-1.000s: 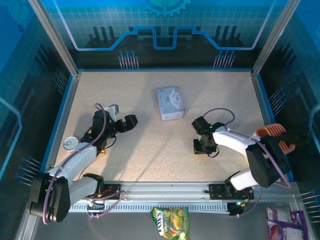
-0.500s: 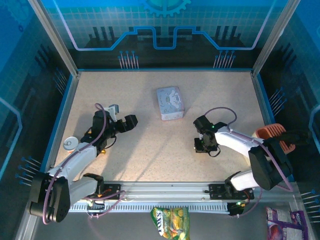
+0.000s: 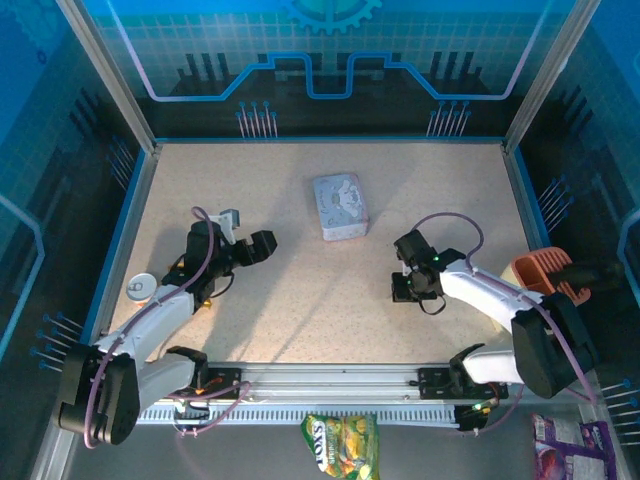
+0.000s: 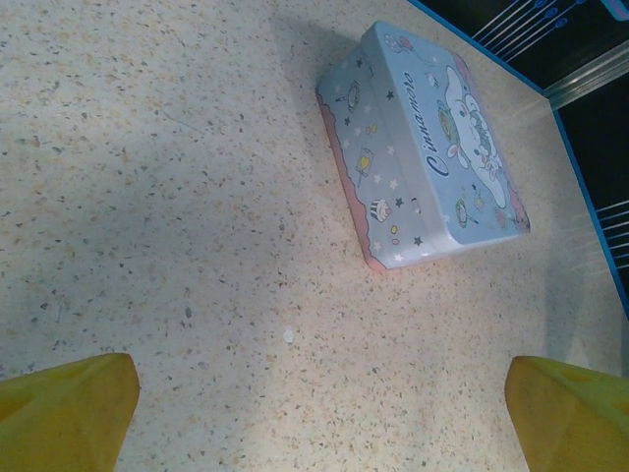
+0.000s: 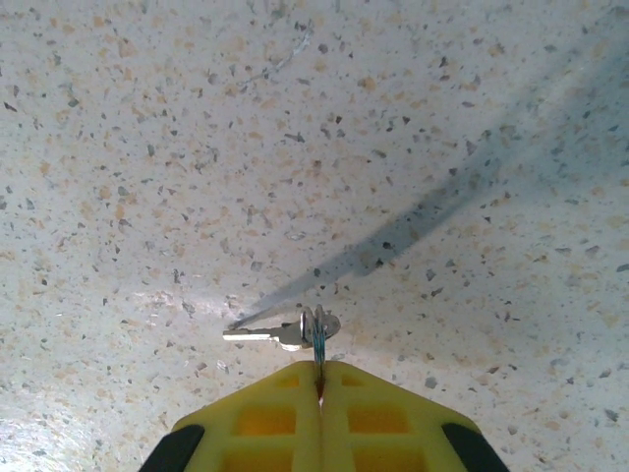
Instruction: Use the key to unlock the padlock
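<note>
A small silver key point(image 5: 278, 335) lies flat on the speckled table, blade pointing left, with its ring point(image 5: 320, 329) standing on edge. My right gripper point(image 5: 319, 379) is shut on that ring, its yellow fingers pressed together just behind the key. From above, the right gripper point(image 3: 404, 290) points down at the table right of centre. My left gripper point(image 3: 247, 234) hovers open over the left half of the table, and its yellow fingertips point(image 4: 69, 408) stand far apart with only bare table between them. The padlock is out of view.
A grey-blue cartoon tin point(image 3: 340, 206) lies at the table's middle back, and it is ahead of the left gripper as the tin point(image 4: 428, 147). A small round can point(image 3: 141, 287) sits at the left edge. An orange object point(image 3: 545, 268) rests inside the right wall.
My right gripper's fingers have come together on the key's ring, and its wrist has shifted slightly to the right. The left arm has stayed still.
</note>
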Robot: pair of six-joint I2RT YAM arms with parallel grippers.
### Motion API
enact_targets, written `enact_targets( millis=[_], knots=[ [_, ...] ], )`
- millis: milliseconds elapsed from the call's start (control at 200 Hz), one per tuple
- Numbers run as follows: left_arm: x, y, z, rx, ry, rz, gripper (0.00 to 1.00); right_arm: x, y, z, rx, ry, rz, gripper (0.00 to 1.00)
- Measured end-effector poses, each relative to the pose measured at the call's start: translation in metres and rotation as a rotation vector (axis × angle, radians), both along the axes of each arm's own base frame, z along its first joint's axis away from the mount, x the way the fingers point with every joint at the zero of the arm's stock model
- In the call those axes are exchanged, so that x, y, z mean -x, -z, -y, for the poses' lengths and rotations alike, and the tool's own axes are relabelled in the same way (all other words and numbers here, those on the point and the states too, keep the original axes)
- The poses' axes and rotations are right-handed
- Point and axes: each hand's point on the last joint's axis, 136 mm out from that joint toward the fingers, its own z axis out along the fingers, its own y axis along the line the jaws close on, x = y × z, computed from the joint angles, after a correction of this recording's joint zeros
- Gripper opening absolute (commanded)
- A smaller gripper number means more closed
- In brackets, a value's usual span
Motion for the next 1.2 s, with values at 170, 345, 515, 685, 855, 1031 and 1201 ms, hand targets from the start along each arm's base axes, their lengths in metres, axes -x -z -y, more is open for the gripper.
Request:
enact_targets(
  millis=[170, 345, 515, 685, 855, 1031, 1201],
  knots=[
    [0.006, -0.001, 0.014, 0.018, 0.062, 0.000, 0.94, -0.003, -0.004, 0.000, -0.016, 0.009, 0.015, 0.00],
    [0.026, 0.002, 0.066, 0.037, 0.269, 0.004, 0.90, -0.004, -0.008, -0.003, -0.047, 0.015, 0.024, 0.00],
    [0.065, 0.020, 0.120, 0.017, 0.518, -0.027, 0.88, -0.003, -0.009, -0.006, -0.073, 0.024, 0.012, 0.00],
    [0.089, 0.025, 0.148, 0.000, 0.658, -0.004, 0.87, -0.003, -0.015, -0.011, -0.112, 0.028, 0.021, 0.00],
    [0.091, 0.018, 0.156, -0.012, 0.698, 0.064, 0.85, -0.006, -0.031, -0.015, -0.155, 0.031, 0.055, 0.00],
    [0.092, 0.011, 0.165, -0.033, 0.729, 0.161, 0.82, -0.011, -0.056, -0.024, -0.217, 0.032, 0.096, 0.00],
    [0.100, 0.011, 0.170, -0.053, 0.764, 0.272, 0.81, -0.016, -0.089, -0.033, -0.284, 0.032, 0.145, 0.00]
  ],
)
